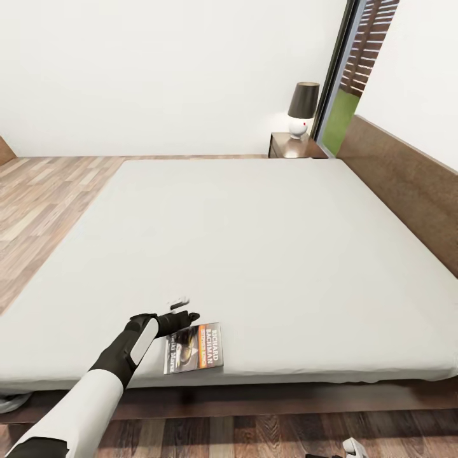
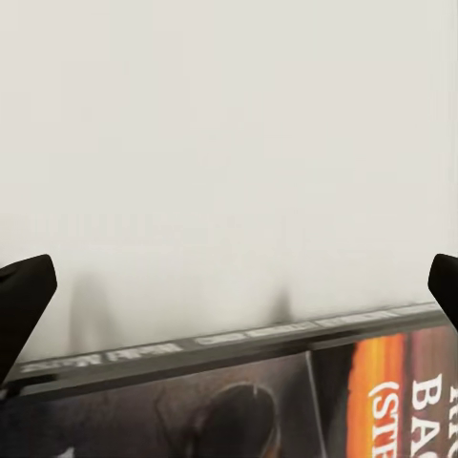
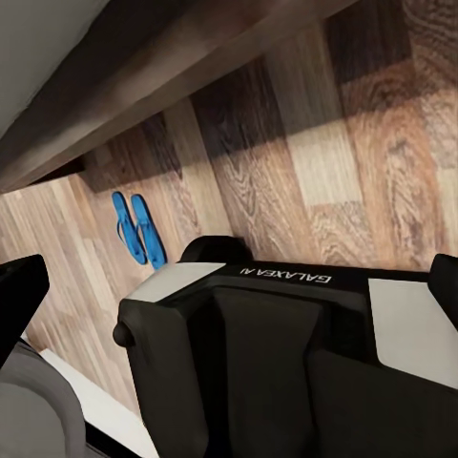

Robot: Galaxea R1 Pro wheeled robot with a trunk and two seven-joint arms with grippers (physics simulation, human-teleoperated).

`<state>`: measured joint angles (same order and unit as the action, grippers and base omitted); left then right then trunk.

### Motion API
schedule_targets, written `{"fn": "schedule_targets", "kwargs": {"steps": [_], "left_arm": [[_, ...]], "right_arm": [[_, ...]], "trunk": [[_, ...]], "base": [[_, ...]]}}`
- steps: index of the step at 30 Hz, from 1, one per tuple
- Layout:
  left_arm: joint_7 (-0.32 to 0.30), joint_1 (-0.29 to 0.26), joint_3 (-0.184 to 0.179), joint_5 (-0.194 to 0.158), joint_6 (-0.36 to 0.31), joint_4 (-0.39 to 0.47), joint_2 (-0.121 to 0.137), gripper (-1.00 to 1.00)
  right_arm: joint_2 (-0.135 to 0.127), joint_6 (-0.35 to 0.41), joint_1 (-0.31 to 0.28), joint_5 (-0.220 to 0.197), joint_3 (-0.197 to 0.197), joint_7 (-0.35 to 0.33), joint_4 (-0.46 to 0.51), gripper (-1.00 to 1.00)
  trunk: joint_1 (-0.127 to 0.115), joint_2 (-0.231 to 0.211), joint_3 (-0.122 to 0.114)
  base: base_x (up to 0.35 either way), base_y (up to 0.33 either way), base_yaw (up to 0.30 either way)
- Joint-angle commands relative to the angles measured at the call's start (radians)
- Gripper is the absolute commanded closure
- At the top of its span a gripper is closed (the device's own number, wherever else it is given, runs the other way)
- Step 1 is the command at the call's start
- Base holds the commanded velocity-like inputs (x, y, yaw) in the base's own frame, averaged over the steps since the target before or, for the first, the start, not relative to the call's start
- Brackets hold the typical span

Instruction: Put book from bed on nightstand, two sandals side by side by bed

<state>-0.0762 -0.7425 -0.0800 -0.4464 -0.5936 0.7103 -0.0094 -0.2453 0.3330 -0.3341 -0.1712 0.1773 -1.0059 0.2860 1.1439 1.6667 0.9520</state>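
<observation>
The book (image 1: 194, 348), with a dark cover, an orange band and white lettering, lies flat on the bed (image 1: 267, 254) near its front edge. My left gripper (image 1: 183, 310) hovers just behind the book's far edge. In the left wrist view the left gripper (image 2: 232, 296) is open, with its black fingertips (image 2: 21, 303) wide apart over the pale mattress and the book (image 2: 239, 405) just in front of them. The right wrist view shows the right gripper (image 3: 229, 291) open, high over the floor. The two sandals (image 3: 138, 229) are blue and lie side by side on the planks near the dark bed frame (image 3: 162, 86).
A nightstand (image 1: 294, 147) with a dark-shaded lamp (image 1: 302, 108) stands at the far corner of the bed beside the tall window (image 1: 346, 83). The brown headboard (image 1: 407, 184) runs along the right. Plank floor (image 1: 44, 203) lies to the left. My own base (image 3: 277, 363) shows below the right gripper.
</observation>
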Motion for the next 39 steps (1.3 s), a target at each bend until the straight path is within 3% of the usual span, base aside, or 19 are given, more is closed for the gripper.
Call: {"fn": "schedule_targets", "kwargs": {"steps": [1, 39], "left_arm": [[0.001, 0.000, 0.000, 0.003, -0.006, 0.000, 0.000, -1.00], [0.001, 0.000, 0.000, 0.003, -0.006, 0.000, 0.000, -1.00]], "right_arm": [[0.000, 0.009, 0.000, -0.007, 0.001, -0.002, 0.000, -1.00], [0.000, 0.009, 0.000, -0.007, 0.002, 0.000, -0.001, -1.00]], "trunk": [[0.000, 0.000, 0.001], [0.000, 0.000, 0.001]], "base": [[-0.008, 0.000, 0.000], [-0.003, 0.000, 0.000]]}}
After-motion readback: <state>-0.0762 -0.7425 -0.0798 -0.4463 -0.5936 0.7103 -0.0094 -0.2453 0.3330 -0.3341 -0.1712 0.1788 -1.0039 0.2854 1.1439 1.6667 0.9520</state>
